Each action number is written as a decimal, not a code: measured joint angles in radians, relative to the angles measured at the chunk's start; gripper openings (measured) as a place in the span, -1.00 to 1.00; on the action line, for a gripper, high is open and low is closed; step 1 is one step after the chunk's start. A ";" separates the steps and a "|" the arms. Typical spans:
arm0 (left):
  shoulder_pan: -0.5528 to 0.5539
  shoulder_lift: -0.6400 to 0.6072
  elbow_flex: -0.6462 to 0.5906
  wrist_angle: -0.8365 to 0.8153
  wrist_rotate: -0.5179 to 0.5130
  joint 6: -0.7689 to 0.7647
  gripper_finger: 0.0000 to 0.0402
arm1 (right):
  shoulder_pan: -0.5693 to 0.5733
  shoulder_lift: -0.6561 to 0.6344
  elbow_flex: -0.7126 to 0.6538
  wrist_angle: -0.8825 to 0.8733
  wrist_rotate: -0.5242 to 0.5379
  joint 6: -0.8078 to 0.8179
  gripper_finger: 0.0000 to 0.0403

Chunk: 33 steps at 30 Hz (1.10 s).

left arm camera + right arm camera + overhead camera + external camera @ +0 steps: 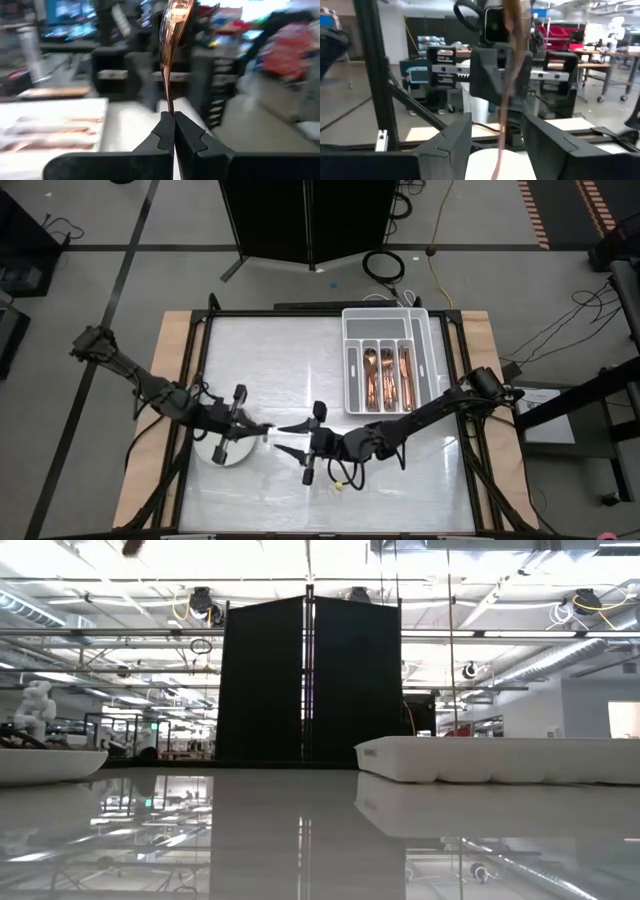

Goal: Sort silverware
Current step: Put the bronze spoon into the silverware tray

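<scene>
step in hand: looks like a handover; one copper piece (171,45) is being passed from the left end effector (262,429) to the right end effector (284,437), above the tabletop (280,360) near its front middle

left end effector: fingers pressed together on the thin handle end of the piece, which sticks straight out past the tips in the left wrist view; whether it's a spoon or a fork can't be told from the blur

right end effector: fingers partly open with nothing gripped; in the right wrist view the piece (510,75) is seen running through the gap between them, not touched on either side as far as can be judged

plate: the round white plate (222,448) sits under the left arm, near the front left; what's left on it is hidden by the arm

tray: the white tray (388,360) sits at the back right; several copper pieces (385,375) are already laid in its long slots

doing it well: the shank should be centred between the open fingers before they're closed; the left grip shouldn't be let go until the right one is firm; a thin shiny handle is probably slippery, so a squeeze across the flat faces would be safer than across the edges

what could go wrong: if release comes early, the piece would likely be dropped onto the tabletop between the arms
</scene>
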 joint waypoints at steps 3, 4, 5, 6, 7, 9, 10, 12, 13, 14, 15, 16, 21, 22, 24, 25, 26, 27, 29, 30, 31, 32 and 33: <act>0.021 -0.001 -0.034 0.081 0.095 0.002 -1.00 | -0.005 0.000 0.000 0.023 -0.009 -0.008 -0.17; 0.027 -0.001 -0.039 0.082 0.098 0.001 -1.00 | -0.011 0.000 0.000 0.027 -0.010 -0.006 -0.16; 0.033 0.000 -0.043 0.079 0.099 0.002 -1.00 | -0.018 0.000 0.000 0.033 -0.008 -0.004 -0.16; 0.039 0.003 -0.044 0.077 0.102 0.002 -1.00 | -0.025 0.000 0.000 0.039 -0.007 -0.003 -0.16; 0.042 0.007 -0.044 0.083 0.114 0.002 -1.00 | -0.032 0.000 0.000 0.045 -0.008 -0.002 -0.16; 0.043 0.018 -0.044 0.107 0.141 0.005 -1.00 | -0.050 0.000 0.000 0.049 -0.053 0.011 -0.16; 0.048 0.025 -0.044 0.112 0.147 0.009 -1.00 | -0.060 0.000 0.000 0.050 -0.096 0.024 -0.16; 0.064 0.043 -0.043 0.117 0.145 0.009 -1.00 | -0.076 0.000 0.000 0.054 -0.176 0.037 -0.16; 0.072 0.055 -0.044 0.121 0.147 0.008 -1.00 | -0.081 0.000 0.000 0.060 -0.195 0.041 -0.16; 0.078 0.064 -0.044 0.126 0.164 0.007 -1.00 | -0.085 0.000 0.000 0.067 -0.204 0.043 -0.16; 0.082 0.073 -0.044 0.136 0.187 0.004 -1.00 | -0.089 0.000 0.000 0.070 -0.208 0.044 -0.16; 0.086 0.080 -0.043 0.148 0.202 0.004 -1.00 | -0.092 0.000 0.000 0.076 -0.210 0.044 -0.16; 0.111 0.100 -0.043 0.159 0.202 0.003 -1.00 | -0.097 0.000 0.000 0.106 -0.232 0.028 -0.19; 0.114 0.100 -0.043 0.161 0.203 0.003 -1.00 | -0.096 0.000 0.000 0.113 -0.233 0.023 -0.22; 0.113 0.100 -0.042 0.165 0.202 0.004 -1.00 | -0.090 0.000 0.000 0.115 -0.232 0.017 -0.34; 0.113 0.100 -0.042 0.168 0.202 0.006 -1.00 | -0.088 0.000 0.000 0.115 -0.233 0.012 -0.44; 0.113 0.100 -0.042 0.174 0.200 0.008 -0.98 | -0.084 0.000 0.000 0.115 -0.233 0.003 -0.57; 0.113 0.100 -0.042 0.177 0.200 0.008 -0.96 | -0.081 0.000 0.000 0.115 -0.231 -0.009 -0.72; 0.113 0.100 -0.042 0.178 0.199 0.025 -0.88 | -0.075 0.000 0.000 0.114 -0.227 -0.044 -0.92; 0.113 0.100 -0.042 0.177 0.198 0.046 -0.82 | -0.071 0.000 0.000 0.112 -0.209 -0.044 -0.94; 0.113 0.100 -0.042 0.177 0.198 0.065 -0.76 | -0.070 0.000 0.000 0.105 -0.188 -0.040 -0.96; 0.113 0.099 -0.042 0.178 0.196 0.083 -0.70 | -0.069 -0.002 0.000 0.095 -0.182 -0.040 -0.97; 0.114 0.097 -0.042 0.176 0.194 0.100 -0.62 | -0.069 -0.005 0.000 0.084 -0.179 -0.038 -0.98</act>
